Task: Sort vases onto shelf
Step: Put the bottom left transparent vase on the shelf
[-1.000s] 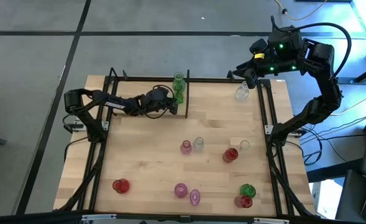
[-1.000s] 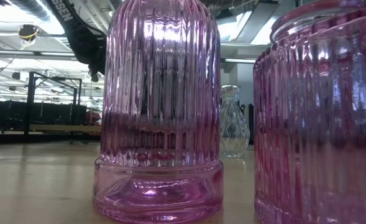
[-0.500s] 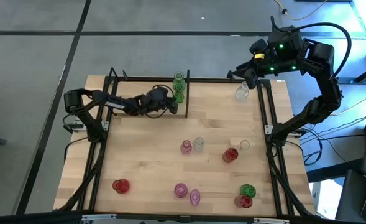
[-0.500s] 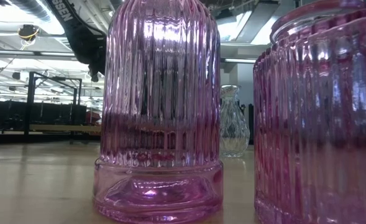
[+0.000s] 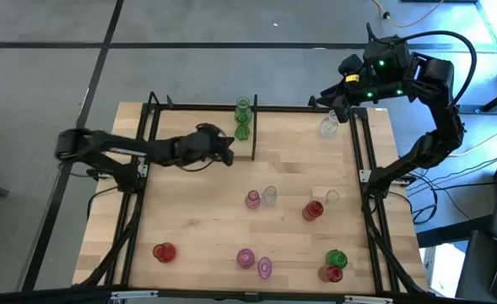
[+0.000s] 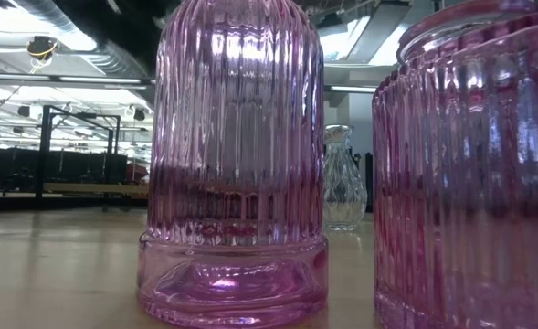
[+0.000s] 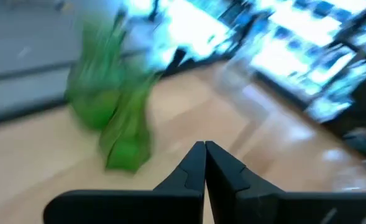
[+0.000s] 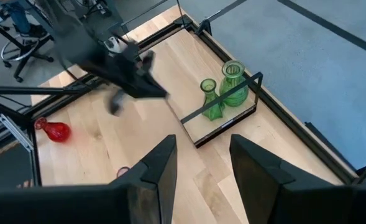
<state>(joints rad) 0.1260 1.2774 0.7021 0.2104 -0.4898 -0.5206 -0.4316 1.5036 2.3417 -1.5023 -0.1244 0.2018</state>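
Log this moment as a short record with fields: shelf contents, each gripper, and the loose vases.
shelf: two green vases at its right end
left gripper: shut, empty, just in front of the green vases
right gripper: open, empty, raised over the table's far right corner
clear vase: on the table below the right gripper
loose vases: red, pink, clear and green, scattered across the table's near half

We see a wooden table (image 5: 197, 211) with black frame rails (image 5: 371, 211), grey floor (image 5: 45, 76), cables (image 5: 476, 152) at right, and an office chair (image 8: 27, 43).
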